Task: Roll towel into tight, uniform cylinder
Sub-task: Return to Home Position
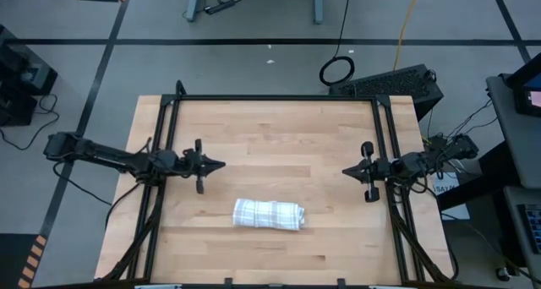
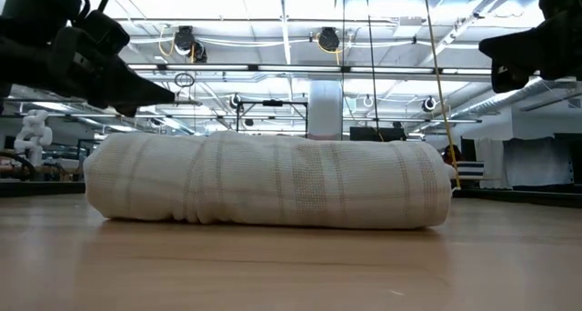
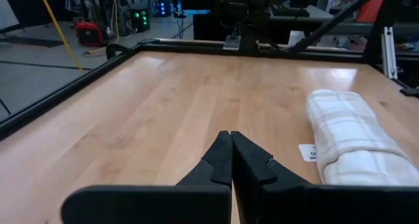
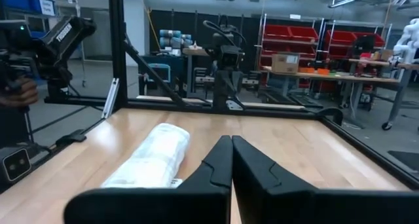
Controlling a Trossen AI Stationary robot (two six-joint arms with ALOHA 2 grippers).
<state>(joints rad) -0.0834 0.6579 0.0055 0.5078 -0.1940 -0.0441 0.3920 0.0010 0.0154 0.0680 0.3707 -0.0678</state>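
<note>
Homing looks to be the step in hand. Doing it well, as I judge it, means carrying both arms high and wide of the roll, so no finger brushes the outer wrap and slackens it. The rolled white cloth towel with faint grey-beige checks (image 1: 268,214) lies toward the near edge of the pale wooden plank table (image 1: 279,124), about midway between the arms. The left gripper (image 1: 218,165) hovers off to its left and the right gripper (image 1: 347,171) off to its right, both well apart from it, each with jaws pressed together on nothing. The cloth looks thin and soft, wound into a fairly even cylinder with rounded ends and light creases across it. A small white tag (image 3: 308,152) lies flat on the wood against its far side.
</note>
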